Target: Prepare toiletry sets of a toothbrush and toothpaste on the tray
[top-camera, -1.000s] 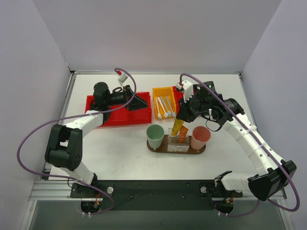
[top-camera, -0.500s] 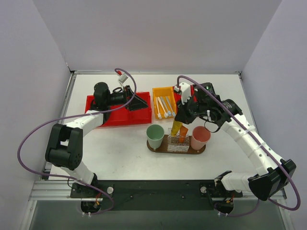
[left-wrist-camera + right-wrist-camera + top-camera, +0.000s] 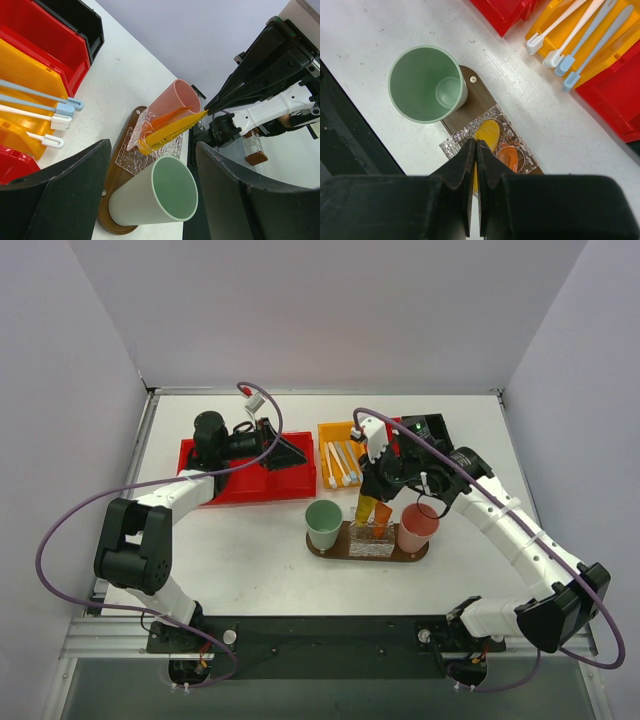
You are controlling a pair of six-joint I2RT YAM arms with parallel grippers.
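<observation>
Two toothpaste tubes in the clear holder (image 3: 370, 543) at mid-tray (image 3: 330, 549), between the green cup (image 3: 323, 524) and the pink cup (image 3: 418, 528). Over the last second, eases the right gripper (image 3: 210, 107) slightly down and toward the green cup, away from the pink cup, carrying the tail of the yellow tube (image 3: 367, 508) with it. Keeps the fingers clenched on that flat tail, with the tube's nose already down inside the holder beside the orange tube (image 3: 383, 518). Reads as a placement nearly finished, probably with only the release left. Holds the left gripper (image 3: 288, 453) spread wide and empty above the red bin (image 3: 240, 486) in the table's far-left quarter. Shows a slim, flat, glossy yellow tube, standing nearly upright and likely to settle against the holder's rim once freed. Leaves the toothbrushes (image 3: 343, 462), white with pale blue or white ends, lying in the yellow bin beyond the tray's far edge. Green cup empty, so no set complete yet.
</observation>
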